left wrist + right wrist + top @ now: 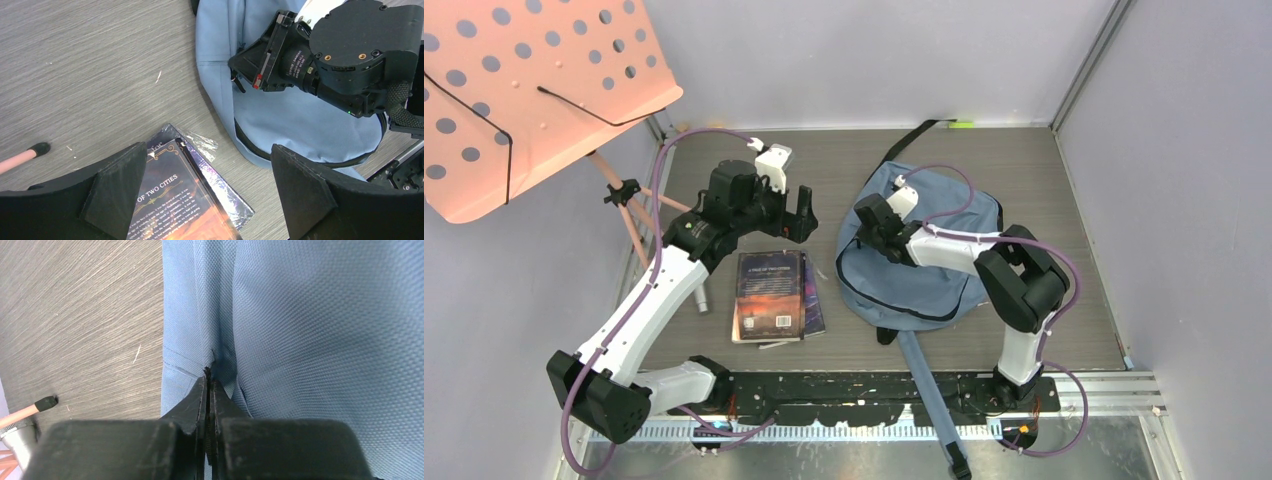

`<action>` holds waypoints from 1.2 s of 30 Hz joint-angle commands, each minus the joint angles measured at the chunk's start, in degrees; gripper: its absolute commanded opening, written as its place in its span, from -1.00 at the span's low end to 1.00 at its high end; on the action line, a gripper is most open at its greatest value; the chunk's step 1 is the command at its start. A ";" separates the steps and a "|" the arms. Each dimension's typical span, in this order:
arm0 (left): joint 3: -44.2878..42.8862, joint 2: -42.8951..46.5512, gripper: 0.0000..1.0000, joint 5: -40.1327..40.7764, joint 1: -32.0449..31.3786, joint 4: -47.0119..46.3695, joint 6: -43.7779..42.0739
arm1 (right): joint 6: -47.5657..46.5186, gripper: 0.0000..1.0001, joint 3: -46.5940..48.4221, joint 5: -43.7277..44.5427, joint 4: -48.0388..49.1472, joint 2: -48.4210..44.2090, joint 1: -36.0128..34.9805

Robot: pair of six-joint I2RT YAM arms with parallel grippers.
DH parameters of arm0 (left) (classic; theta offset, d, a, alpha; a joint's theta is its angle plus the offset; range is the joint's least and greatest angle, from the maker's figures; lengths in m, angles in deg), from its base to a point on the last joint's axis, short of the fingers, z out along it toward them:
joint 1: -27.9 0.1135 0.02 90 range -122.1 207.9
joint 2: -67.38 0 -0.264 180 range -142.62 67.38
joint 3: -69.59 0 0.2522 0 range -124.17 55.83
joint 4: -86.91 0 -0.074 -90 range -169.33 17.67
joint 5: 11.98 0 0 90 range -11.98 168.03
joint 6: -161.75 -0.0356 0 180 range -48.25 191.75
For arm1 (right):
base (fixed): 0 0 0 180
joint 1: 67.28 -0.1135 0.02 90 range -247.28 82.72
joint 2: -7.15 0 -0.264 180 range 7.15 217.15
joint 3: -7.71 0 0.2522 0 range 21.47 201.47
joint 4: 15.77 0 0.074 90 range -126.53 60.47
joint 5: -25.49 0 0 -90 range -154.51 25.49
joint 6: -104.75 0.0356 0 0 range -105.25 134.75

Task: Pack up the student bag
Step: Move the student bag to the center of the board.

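Student bag (904, 285), a large soft grey-blue fabric backpack with black zippers, lies flat on the right half of a grey wood-grain table (1064, 200). One long blue strap (929, 400) trails toward the near edge, passing between the two arm bases.

The right gripper (208, 375) sits on the left part of the bag. Its jaws are closed tight, with a black zipper pull pinched between the tips.

The left gripper (209, 165) hovers over the table to the left of the bag, its jaws spread wide and holding nothing. It is near the far end of a stack of two dark paperback books (769, 295), which lies just beside the bag without touching it. The top cover shows an orange-lit scene and the words "of Two Cities". The lower book pokes out on the right side.

A salmon-pink perforated metal music stand (544, 90) fills the far left corner.
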 commanded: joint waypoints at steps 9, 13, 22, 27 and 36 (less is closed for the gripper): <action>0.22 0.11 0.95 -1.20 0.22 -2.63 0.89 | -5.67 -0.68 -0.02 1.83 4.66 -5.71 -1.50; 0.22 0.02 0.95 -1.20 0.22 -2.63 0.89 | -6.29 -0.67 0.99 1.24 4.53 -4.88 -1.50; 0.22 -0.01 0.95 -1.50 0.22 -2.63 0.98 | -7.03 -0.49 1.71 1.59 3.97 -5.08 -1.50; 0.27 -0.04 0.95 -1.68 0.22 -2.63 1.07 | -7.49 -0.74 1.70 1.64 4.08 -4.66 -1.50; 0.30 -0.16 0.95 -2.08 0.22 -2.79 1.24 | -12.89 -0.99 -0.06 0.17 6.52 -7.65 -2.88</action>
